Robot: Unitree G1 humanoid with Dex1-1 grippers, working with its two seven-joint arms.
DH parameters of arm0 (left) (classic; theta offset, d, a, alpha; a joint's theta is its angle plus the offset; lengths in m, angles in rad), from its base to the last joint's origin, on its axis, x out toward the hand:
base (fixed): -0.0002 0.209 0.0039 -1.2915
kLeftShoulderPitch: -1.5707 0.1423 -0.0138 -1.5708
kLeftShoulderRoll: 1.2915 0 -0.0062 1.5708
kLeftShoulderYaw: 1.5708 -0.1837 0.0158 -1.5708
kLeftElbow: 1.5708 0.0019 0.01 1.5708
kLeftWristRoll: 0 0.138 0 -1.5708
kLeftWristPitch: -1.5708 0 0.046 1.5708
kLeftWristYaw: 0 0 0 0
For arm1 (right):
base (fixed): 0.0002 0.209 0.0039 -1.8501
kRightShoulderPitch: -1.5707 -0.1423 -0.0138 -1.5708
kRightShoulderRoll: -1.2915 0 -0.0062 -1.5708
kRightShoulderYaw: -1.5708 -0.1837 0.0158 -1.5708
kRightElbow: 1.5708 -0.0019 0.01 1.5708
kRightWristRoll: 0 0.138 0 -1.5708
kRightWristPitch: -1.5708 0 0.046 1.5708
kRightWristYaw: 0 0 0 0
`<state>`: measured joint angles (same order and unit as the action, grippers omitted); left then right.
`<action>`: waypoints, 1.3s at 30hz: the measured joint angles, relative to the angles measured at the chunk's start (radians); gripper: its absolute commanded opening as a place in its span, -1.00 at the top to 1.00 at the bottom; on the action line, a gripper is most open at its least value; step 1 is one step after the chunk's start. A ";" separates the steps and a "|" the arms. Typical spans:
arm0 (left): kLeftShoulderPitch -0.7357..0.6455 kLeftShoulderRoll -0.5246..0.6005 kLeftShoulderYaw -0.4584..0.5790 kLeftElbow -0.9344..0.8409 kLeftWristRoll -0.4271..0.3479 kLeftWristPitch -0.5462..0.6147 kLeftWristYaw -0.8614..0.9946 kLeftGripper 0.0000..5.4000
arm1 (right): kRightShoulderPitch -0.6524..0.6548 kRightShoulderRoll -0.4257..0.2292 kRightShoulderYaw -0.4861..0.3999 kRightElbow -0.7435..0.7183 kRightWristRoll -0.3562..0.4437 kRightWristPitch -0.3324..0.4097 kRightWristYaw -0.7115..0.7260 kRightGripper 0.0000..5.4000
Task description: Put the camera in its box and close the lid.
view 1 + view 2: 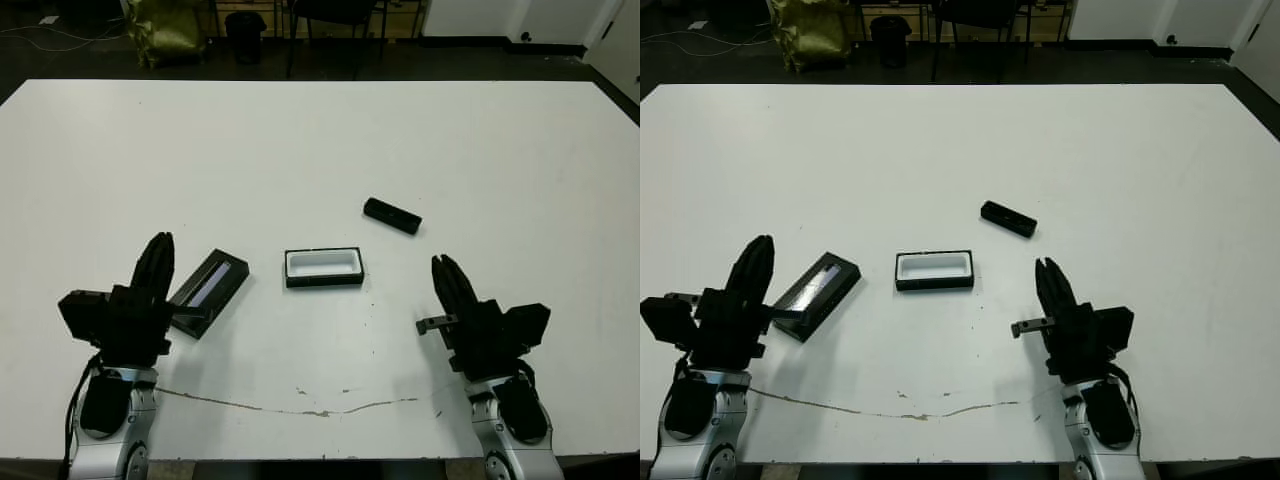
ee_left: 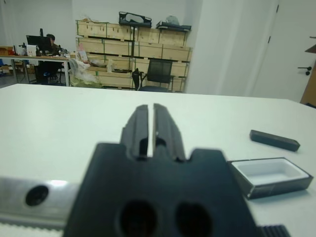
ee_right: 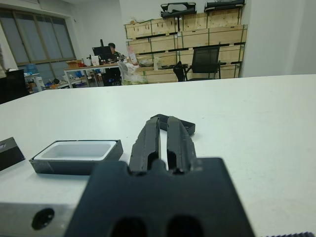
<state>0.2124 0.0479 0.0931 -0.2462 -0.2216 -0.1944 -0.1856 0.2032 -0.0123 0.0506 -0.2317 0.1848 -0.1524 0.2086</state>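
White table (image 1: 320,140) with everything sitting loose in the near half, nothing gripped. Camera (image 1: 392,215) lies flat a bit right of centre, angled, well out past the tips of the right gripper (image 1: 447,275) and slightly to their left, not touching. Box (image 1: 323,267) is open, white lining showing, empty, about mid-table toward the near edge, sitting between the two grippers; the camera is just beyond its far right corner but apart from it. Lid (image 1: 208,288) lies flat and skewed to the left of the box, glossy strip up, right beside the left gripper (image 1: 157,255), with its near corner looking tucked close against the gripper body, can't tell if they actually touch. Both grippers hover a bit above the table by the near edge, pointing away from the robot. Left jaws are pressed together with only a thin slit between them, right jaws same deal, together on nothing.
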 measured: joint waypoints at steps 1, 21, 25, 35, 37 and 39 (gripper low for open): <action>0.000 0.000 0.000 0.000 -0.002 0.001 0.000 0.99 | 0.000 0.000 0.000 0.000 0.000 0.000 0.000 1.00; 0.008 -0.005 -0.008 0.014 0.017 0.001 0.000 0.99 | -0.010 -0.033 -0.015 -0.004 0.047 0.004 0.075 1.00; 0.008 -0.006 -0.008 0.018 0.018 -0.003 0.000 0.99 | -0.068 -0.081 -0.047 -0.039 0.086 0.046 0.101 1.00; 0.010 -0.007 -0.008 0.028 0.024 -0.018 -0.004 0.99 | -0.423 -0.264 -0.144 0.097 0.086 0.107 0.167 1.00; 0.010 -0.008 -0.008 0.029 0.026 -0.020 -0.002 0.99 | -0.515 -0.295 -0.153 0.196 0.091 0.098 0.212 1.00; 0.010 -0.009 -0.009 0.030 0.027 -0.022 -0.002 0.99 | -0.595 -0.313 -0.159 0.292 0.090 0.096 0.238 1.00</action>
<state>0.2224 0.0391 0.0845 -0.2157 -0.1942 -0.2164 -0.1877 -0.3921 -0.3256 -0.1084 0.0606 0.2748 -0.0562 0.4462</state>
